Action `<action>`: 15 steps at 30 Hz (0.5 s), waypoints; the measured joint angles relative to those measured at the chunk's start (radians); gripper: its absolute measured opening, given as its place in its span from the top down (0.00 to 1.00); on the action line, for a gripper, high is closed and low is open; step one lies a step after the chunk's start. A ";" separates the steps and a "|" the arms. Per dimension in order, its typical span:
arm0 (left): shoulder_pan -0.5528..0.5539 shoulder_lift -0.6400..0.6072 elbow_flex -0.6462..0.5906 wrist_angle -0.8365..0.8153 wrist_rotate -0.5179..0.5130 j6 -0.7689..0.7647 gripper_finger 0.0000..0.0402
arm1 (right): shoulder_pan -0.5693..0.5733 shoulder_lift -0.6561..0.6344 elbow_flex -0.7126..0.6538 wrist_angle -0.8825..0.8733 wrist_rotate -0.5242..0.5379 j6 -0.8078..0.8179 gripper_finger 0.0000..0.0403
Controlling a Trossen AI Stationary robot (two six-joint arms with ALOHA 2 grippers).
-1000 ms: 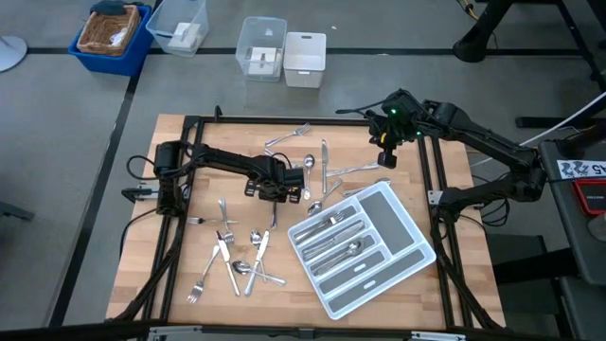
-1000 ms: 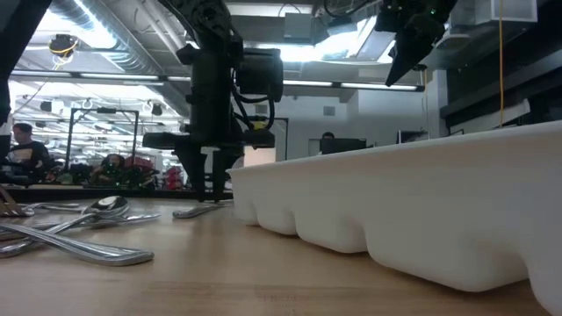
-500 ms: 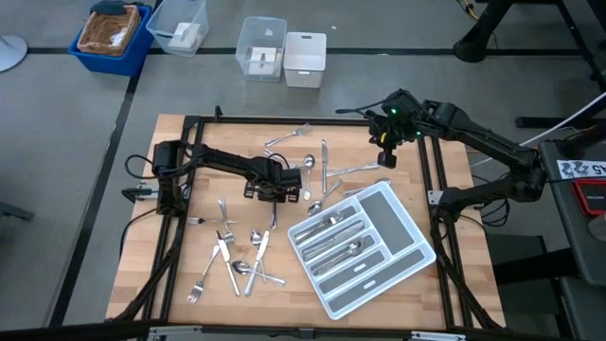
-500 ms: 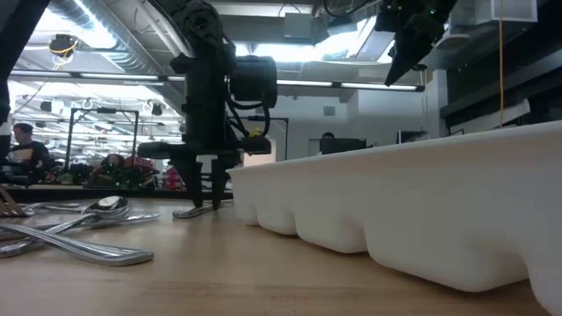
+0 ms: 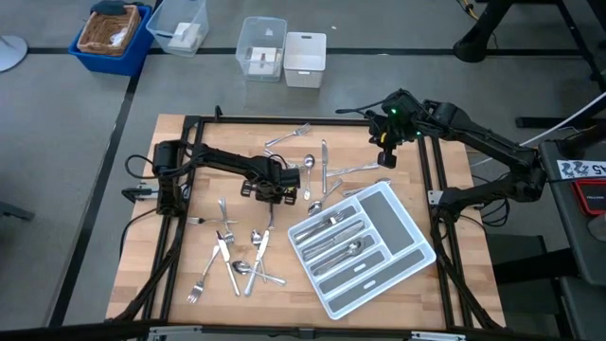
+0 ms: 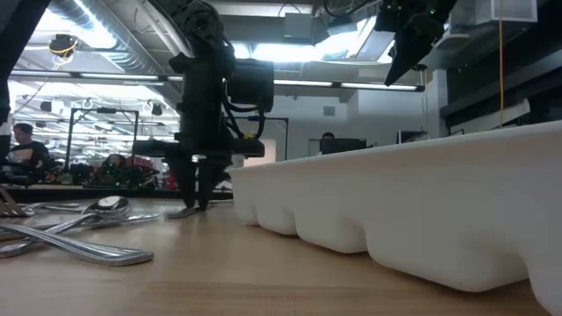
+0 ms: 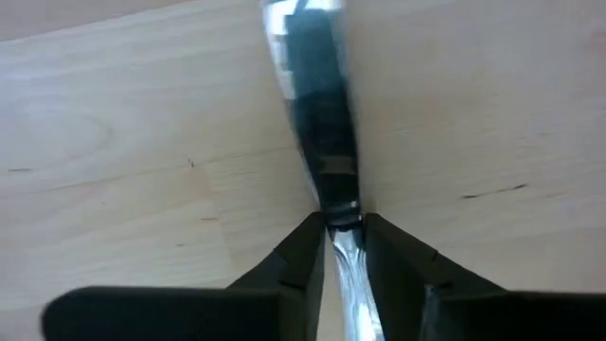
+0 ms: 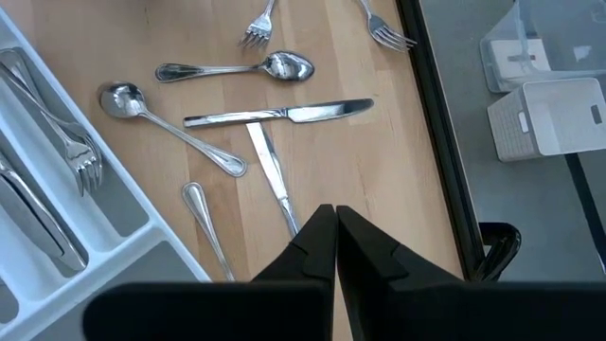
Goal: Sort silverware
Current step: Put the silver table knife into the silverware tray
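The left claw (image 7: 342, 248) is down on the wooden tabletop (image 5: 189, 246), its fingers pinched narrow on a table knife (image 7: 317, 142) lying flat — the blade runs straight out ahead. The right claw (image 8: 335, 227) hangs closed, empty.

Shiny silverware (image 5: 248, 254) scattered flat, some in tray

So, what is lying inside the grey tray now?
In the tray, forks and other silverware lie in the narrow compartments; the widest looks empty. Low view shows only its wall.
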 joint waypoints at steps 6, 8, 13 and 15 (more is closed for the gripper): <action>0.001 0.000 0.000 0.012 0.000 0.001 0.93 | 0.000 0.000 0.000 0.000 0.000 0.000 0.96; 0.001 0.000 0.000 0.014 0.000 0.001 0.94 | 0.000 0.000 0.000 -0.001 0.000 0.000 0.96; 0.000 0.000 -0.001 0.022 0.000 0.000 0.92 | 0.000 0.000 0.000 -0.002 0.000 0.000 0.96; 0.000 -0.001 -0.001 0.025 0.000 -0.001 0.92 | 0.000 0.000 0.000 -0.002 0.000 0.000 0.96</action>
